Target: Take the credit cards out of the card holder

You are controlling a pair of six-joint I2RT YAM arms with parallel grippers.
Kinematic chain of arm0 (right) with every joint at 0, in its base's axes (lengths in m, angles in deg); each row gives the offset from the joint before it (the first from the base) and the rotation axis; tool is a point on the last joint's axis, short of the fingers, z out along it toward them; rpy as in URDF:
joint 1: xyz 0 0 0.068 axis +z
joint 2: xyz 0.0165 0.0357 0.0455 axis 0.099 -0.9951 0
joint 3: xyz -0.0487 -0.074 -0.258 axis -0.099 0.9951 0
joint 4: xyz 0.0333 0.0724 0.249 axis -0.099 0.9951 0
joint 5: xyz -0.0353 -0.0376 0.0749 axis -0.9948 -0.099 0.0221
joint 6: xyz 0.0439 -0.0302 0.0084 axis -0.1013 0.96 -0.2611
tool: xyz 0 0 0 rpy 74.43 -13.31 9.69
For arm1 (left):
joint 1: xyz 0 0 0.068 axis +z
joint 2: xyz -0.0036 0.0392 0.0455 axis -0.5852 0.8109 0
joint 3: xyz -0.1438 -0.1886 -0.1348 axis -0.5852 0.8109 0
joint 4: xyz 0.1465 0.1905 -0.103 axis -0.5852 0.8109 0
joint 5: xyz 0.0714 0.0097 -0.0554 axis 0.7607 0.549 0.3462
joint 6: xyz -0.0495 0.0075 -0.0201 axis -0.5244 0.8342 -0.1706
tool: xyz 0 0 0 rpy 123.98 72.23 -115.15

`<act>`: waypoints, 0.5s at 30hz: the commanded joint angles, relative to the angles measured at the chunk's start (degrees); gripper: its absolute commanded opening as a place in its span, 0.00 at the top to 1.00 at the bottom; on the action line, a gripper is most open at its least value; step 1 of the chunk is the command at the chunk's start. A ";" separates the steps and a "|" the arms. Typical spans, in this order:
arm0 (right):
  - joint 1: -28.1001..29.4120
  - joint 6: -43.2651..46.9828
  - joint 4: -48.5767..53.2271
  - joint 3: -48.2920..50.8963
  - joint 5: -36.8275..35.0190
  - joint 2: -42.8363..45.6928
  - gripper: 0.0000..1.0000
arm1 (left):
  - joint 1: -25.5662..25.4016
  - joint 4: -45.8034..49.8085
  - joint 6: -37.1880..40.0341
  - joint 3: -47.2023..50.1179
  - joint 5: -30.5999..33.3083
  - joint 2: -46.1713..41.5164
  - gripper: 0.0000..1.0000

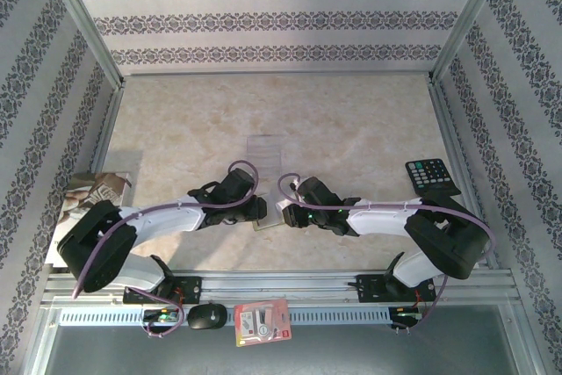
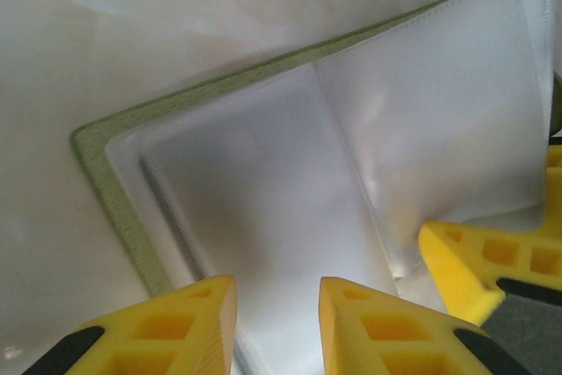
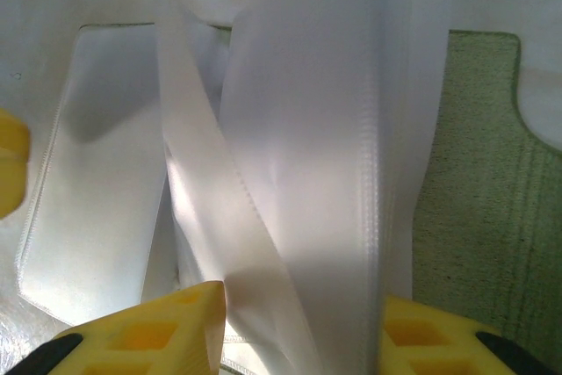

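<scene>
I see the olive-green folding card holder [image 2: 114, 191] open on the tabletop [image 1: 351, 129], directly beneath both hands. Left hand [image 2: 277, 331]: fingers apart over a flat pocket. Right hand [image 3: 299, 331] straddles the raised clear leaf [image 3: 299, 173]; grip unclear.

The right gripper [image 3: 300, 300] had its jaws apart; pale pocket leaves of the card holder [image 3: 474, 199] stood between them, olive cover exposed alongside.

Bright, even light; close wrist views blur, glare whitening the card holder [image 2: 263, 182].
</scene>
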 commanded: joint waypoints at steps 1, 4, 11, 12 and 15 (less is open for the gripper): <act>-0.78 -0.82 -0.15 0.78 -0.39 -1.65 0.62 | 0.43 -2.54 1.09 -1.36 -0.67 1.73 0.70; -0.92 -0.90 -0.19 0.80 -0.36 -1.56 0.62 | 0.42 -1.72 1.05 -1.22 -0.34 2.53 0.70; -1.02 -0.94 -0.34 0.79 -0.14 -1.82 0.62 | 0.42 1.07 1.21 -1.34 0.62 -0.83 0.70; -1.09 -0.89 -0.37 0.72 -0.05 -1.82 0.61 | 0.38 1.30 1.21 -1.22 0.60 -1.03 0.70; -1.03 -0.93 -0.45 0.71 0.06 -2.03 0.61 | 0.42 0.74 0.92 -0.90 0.02 -0.34 0.70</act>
